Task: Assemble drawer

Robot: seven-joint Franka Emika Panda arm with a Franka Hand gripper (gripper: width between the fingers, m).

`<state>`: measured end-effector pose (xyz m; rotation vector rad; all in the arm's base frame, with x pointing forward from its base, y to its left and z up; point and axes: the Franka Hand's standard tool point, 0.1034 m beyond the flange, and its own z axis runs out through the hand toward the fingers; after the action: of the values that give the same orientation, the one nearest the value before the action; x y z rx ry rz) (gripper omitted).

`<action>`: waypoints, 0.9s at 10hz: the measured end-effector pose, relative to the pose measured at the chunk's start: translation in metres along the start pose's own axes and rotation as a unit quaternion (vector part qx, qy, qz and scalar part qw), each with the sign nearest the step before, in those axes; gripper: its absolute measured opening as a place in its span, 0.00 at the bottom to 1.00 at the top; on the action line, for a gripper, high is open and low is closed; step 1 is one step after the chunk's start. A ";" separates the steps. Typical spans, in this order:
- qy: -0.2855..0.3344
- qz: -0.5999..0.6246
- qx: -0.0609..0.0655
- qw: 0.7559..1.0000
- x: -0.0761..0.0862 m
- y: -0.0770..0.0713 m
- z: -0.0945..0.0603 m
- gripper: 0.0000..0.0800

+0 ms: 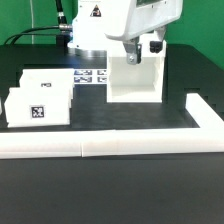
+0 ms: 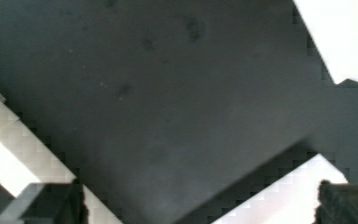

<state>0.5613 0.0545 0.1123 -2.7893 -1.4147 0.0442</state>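
The drawer's large white housing [image 1: 135, 82] stands on the black table right of centre in the exterior view, its open side facing front. Two small white trays [image 1: 40, 100] with square tags sit one behind the other at the exterior view's left. My gripper [image 1: 138, 50] hangs in front of the housing's upper part, touching nothing. In the wrist view its two dark fingertips [image 2: 44, 205] stand far apart with only black table and white edges [image 2: 265, 190] between them. The gripper [image 2: 194, 205] is open and empty.
A long low white border rail [image 1: 110, 146] runs along the front and turns back at the exterior view's right [image 1: 203, 115]. The marker board [image 1: 92, 76] lies flat behind the trays, next to the housing. The robot's base stands at the back.
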 end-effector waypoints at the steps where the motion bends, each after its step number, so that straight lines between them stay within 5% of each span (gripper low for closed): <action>1: 0.000 0.000 0.000 1.000 0.000 0.000 0.000 0.81; 6: 0.001 0.004 -0.001 1.000 -0.001 -0.001 -0.001 0.81; 9: 0.014 0.111 -0.022 0.993 -0.019 -0.041 -0.022 0.81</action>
<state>0.5180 0.0634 0.1352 -2.9572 -1.1070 -0.0225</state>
